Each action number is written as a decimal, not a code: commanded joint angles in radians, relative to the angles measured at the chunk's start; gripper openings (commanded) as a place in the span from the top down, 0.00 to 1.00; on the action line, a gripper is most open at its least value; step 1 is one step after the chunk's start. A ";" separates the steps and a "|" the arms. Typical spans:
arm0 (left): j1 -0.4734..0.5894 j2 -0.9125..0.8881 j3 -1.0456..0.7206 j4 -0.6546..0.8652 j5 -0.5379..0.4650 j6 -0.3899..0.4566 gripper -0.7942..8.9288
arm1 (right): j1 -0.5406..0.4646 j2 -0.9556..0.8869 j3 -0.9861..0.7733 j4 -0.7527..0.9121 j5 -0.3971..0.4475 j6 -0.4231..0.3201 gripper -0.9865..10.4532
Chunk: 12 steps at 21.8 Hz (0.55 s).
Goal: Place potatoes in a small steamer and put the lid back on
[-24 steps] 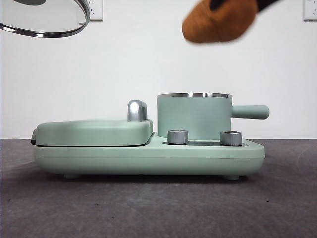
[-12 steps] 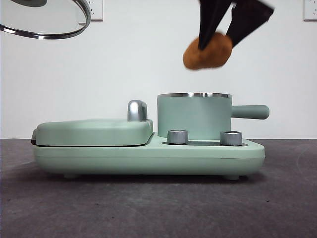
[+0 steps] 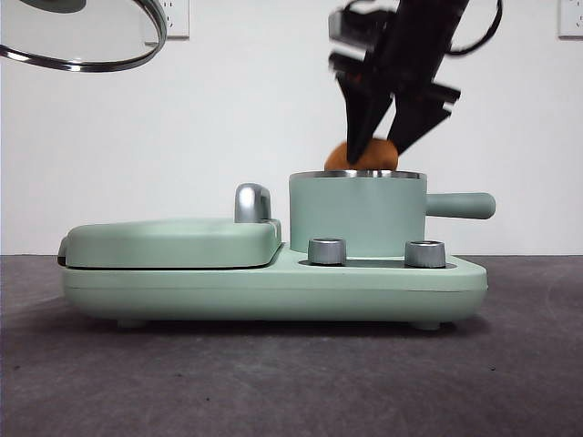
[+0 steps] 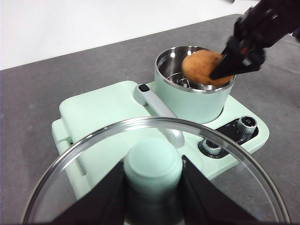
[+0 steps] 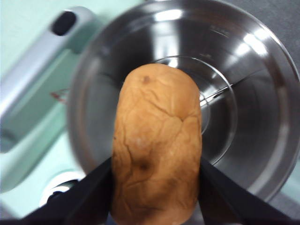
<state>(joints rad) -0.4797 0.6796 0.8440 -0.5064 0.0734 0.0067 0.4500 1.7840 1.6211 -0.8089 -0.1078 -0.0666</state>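
Observation:
The orange-brown potato hangs half inside the mouth of the mint-green small steamer, held by my right gripper, which is shut on it from above. High at the left, clear of the appliance, my left gripper is shut on the green knob of the clear glass lid. The steamer's steel inside shows a rack at the bottom.
The steamer stands on the right of a mint-green base with two steel dials in front. A flat hinged grill cover with a chrome handle fills the left. The steamer's side handle sticks out to the right.
My right gripper has come down and leftward with the potato, from high above the steamer to its rim. The lid and left gripper have stayed still.

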 commanded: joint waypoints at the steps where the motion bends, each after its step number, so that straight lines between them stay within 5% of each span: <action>1: -0.003 0.002 0.018 0.027 -0.003 0.003 0.91 | 0.005 0.039 0.025 0.039 0.017 -0.040 0.74; 12: -0.003 0.002 0.018 0.027 -0.003 0.003 0.91 | 0.003 0.107 0.025 0.092 0.057 -0.050 0.74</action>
<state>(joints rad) -0.4797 0.6800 0.8440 -0.5068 0.0734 0.0071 0.4488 1.8740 1.6218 -0.7254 -0.0547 -0.1081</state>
